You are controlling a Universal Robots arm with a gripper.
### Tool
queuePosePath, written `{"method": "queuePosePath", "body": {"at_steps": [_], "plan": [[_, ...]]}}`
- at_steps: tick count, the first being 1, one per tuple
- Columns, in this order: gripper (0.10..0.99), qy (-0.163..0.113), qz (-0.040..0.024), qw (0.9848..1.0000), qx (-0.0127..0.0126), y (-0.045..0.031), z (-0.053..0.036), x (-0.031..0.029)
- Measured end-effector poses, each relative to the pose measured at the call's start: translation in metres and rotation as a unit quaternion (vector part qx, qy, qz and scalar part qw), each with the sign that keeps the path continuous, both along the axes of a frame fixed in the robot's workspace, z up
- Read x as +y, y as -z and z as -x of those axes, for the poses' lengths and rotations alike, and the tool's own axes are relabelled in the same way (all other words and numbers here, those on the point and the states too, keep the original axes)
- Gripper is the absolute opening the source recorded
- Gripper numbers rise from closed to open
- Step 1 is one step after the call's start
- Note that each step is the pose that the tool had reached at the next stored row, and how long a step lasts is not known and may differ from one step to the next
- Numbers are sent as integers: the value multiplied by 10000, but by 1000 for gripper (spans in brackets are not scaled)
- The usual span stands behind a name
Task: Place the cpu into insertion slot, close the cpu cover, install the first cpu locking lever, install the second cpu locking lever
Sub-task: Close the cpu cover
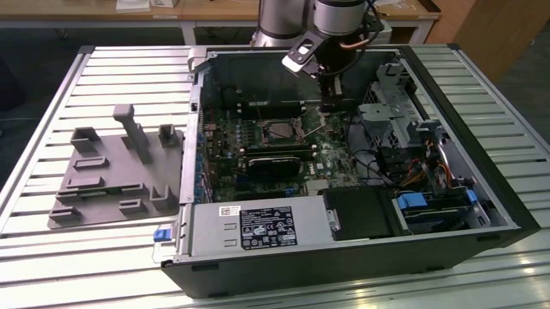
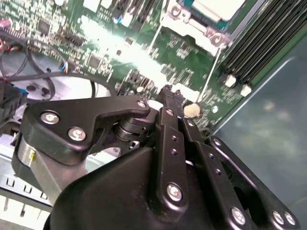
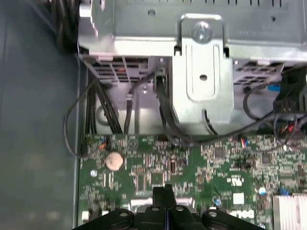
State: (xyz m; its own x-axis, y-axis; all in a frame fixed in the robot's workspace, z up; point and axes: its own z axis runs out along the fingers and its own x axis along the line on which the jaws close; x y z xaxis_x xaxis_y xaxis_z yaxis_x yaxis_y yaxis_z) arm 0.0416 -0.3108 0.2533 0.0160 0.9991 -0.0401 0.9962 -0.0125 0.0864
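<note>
Locate the hand (image 1: 326, 111) low inside the open computer case (image 1: 503, 212), just to the exterior view's right of the insertion slot (image 1: 279, 132). Note its fingers (image 3: 159, 194) pressed together in both wrist views, with nothing visible pinched between them and the tips close over the green circuit board (image 3: 144, 177).

Find the cpu (image 2: 217, 5) seated in the slot, its pale grey top framed by the silvery cpu cover (image 2: 189, 23) lying around it. Observe two thin metal locking levers (image 2: 210, 72) running out from the frame's corners across the board, the nearer one ending near the fingertips. Cannot tell whether touched.

Around the hand:
- coin battery (image 3: 114, 160) near the tips
- memory modules (image 2: 256, 45) beside the slot
- black rectangular module (image 1: 275, 164) just below the slot in the exterior view
- metal drive cage (image 3: 201, 72) and loose black cables (image 3: 96, 110) at the board's edge
- power supply (image 1: 254, 228) against the case's near wall

Bounded by case walls on every side, open from above. Outside, on the slatted bench (image 1: 51, 84), grey fixture (image 1: 112, 174) at the exterior view's left, just beside the case.
</note>
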Motion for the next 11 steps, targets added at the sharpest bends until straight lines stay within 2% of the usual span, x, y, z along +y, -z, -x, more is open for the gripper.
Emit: {"method": "queuePosePath", "body": {"at_steps": [7, 11], "plan": [[102, 19, 0, 10000, 6, 8, -160, 0], [102, 28, 0, 10000, 18, 58, -220, 0]]}}
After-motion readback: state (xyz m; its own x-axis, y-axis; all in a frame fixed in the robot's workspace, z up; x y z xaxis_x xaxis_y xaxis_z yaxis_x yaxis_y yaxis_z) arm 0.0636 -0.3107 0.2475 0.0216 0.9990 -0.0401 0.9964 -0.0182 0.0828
